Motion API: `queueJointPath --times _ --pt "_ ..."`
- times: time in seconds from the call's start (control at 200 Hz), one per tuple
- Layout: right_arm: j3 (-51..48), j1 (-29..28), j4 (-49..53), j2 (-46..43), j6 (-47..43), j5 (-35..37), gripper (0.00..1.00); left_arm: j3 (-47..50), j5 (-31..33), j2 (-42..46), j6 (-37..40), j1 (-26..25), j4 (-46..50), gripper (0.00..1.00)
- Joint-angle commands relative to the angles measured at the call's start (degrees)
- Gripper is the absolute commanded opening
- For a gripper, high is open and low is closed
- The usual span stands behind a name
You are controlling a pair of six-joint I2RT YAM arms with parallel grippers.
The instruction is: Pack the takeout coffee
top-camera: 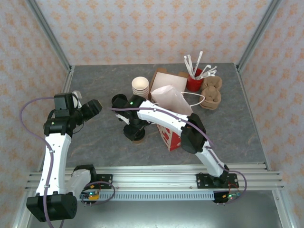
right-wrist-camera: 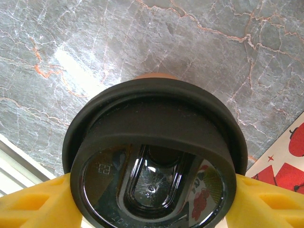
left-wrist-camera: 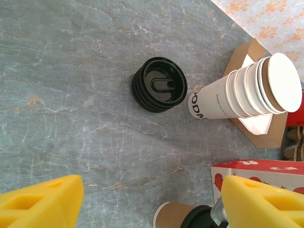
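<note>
Just beside the gift bag (top-camera: 174, 138), the takeout coffee (right-wrist-camera: 154, 156), probably light and crushable, sits between the right gripper (right-wrist-camera: 152, 203) fingers, contact unclear, so squeeze gently under its stiffer black lid (right-wrist-camera: 156, 102); the left gripper (left-wrist-camera: 152, 202) gapes empty.

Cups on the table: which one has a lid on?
The brown, black-capped takeout coffee beside the red-printed bag; the stacked white cups are all lidless.

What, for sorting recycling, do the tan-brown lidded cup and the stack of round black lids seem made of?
The tan-brown lidded cup: sides look like matte paper or card; its black lid is glossy, mirroring its surroundings, so probably moulded plastic. The stack of round black lids: likewise shiny with moulded ridges, likely plastic.
</note>
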State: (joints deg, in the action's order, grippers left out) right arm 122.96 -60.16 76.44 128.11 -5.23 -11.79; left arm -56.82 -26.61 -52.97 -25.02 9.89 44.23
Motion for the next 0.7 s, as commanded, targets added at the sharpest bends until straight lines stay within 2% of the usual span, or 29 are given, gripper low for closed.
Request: queueJointPath --times 0.0,0.285,0.696 --pt "1.4 0.5 1.7 1.5 -0.4 2.1 0.69 0.7 -0.6 0.9 1.3 0.4 -1.1 0.77" --pt "2.9 0.3 2.3 -3.3 0.6 1.5 0.65 0.2 -1.9 1.0 1.5 0.4 -0.5 0.77" --pt "6.7 -0.9 1.0 -16.3 3.4 -5.6 0.63 -2.9 -1.0 1.2 0.7 0.3 0.7 0.77"
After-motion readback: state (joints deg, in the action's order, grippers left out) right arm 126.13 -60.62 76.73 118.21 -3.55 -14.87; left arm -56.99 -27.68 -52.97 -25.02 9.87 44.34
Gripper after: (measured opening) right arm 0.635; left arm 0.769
